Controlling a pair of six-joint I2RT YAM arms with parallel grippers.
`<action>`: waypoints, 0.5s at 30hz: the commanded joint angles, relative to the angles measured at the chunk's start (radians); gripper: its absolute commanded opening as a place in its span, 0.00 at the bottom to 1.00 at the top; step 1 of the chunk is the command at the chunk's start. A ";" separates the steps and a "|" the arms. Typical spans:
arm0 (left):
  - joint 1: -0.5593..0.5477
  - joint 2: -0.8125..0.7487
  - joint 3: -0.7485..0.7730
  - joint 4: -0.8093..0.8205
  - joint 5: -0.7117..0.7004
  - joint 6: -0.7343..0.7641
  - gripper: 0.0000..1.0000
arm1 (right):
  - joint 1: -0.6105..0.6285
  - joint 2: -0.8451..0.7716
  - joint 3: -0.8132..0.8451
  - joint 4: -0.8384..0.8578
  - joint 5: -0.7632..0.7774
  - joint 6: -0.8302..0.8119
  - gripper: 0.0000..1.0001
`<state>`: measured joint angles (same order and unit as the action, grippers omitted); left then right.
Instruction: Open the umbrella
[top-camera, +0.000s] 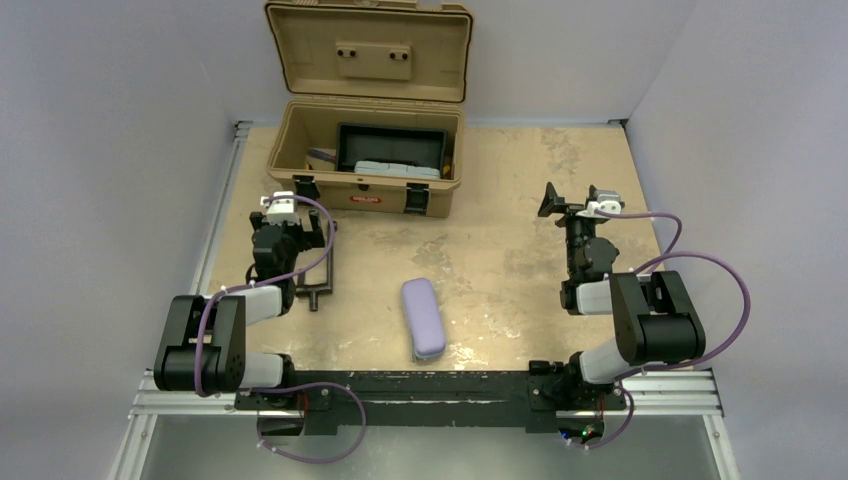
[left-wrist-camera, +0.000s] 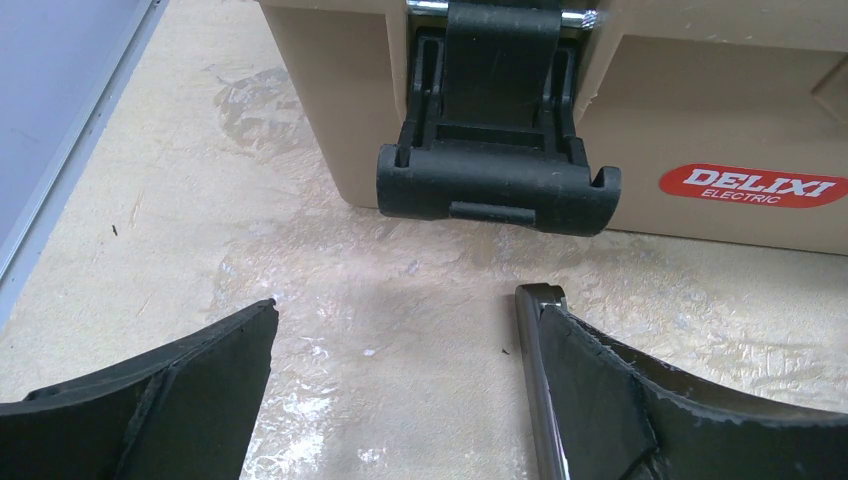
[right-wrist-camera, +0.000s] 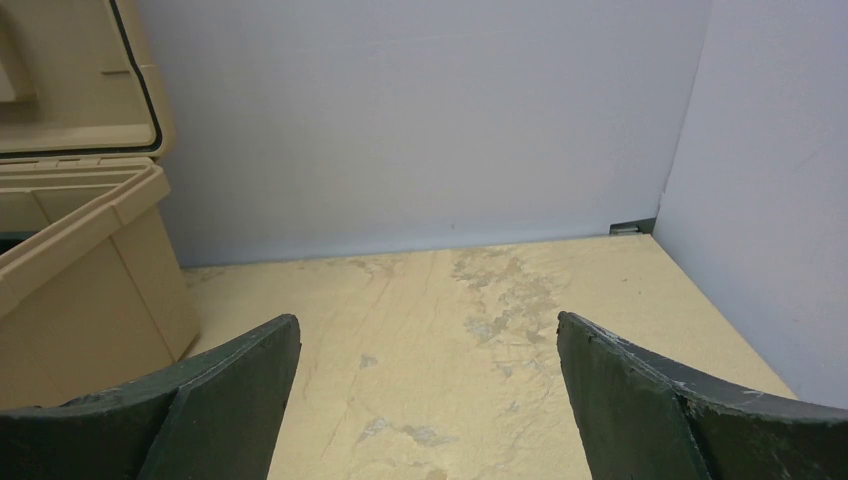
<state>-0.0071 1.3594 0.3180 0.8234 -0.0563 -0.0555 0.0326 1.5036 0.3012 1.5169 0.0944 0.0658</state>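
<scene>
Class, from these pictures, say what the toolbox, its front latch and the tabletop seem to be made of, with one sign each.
Toolbox: tan moulded plastic, matt, with smooth even walls. Latch: black plastic with a slight sheen and moulded ribs. Tabletop: probably wood board, pale, with a worn, patchy coating.

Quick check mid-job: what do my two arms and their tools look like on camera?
The left arm and right arm are black with light grey link sections, looped by purple cables, each carrying a white wrist block. The left tool and right tool have dark, curved, scuffed fingers.
</scene>
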 joint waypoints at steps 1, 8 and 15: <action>0.005 -0.009 0.007 0.066 0.019 0.018 1.00 | 0.003 0.001 0.012 0.267 0.013 -0.026 0.99; 0.005 -0.009 0.007 0.066 0.019 0.018 1.00 | 0.003 0.003 0.012 0.267 0.013 -0.026 0.99; 0.004 -0.008 0.006 0.066 0.018 0.019 1.00 | 0.003 -0.044 0.037 0.189 -0.003 -0.032 0.99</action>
<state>-0.0071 1.3594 0.3180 0.8234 -0.0563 -0.0551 0.0326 1.5036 0.3012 1.5173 0.0944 0.0654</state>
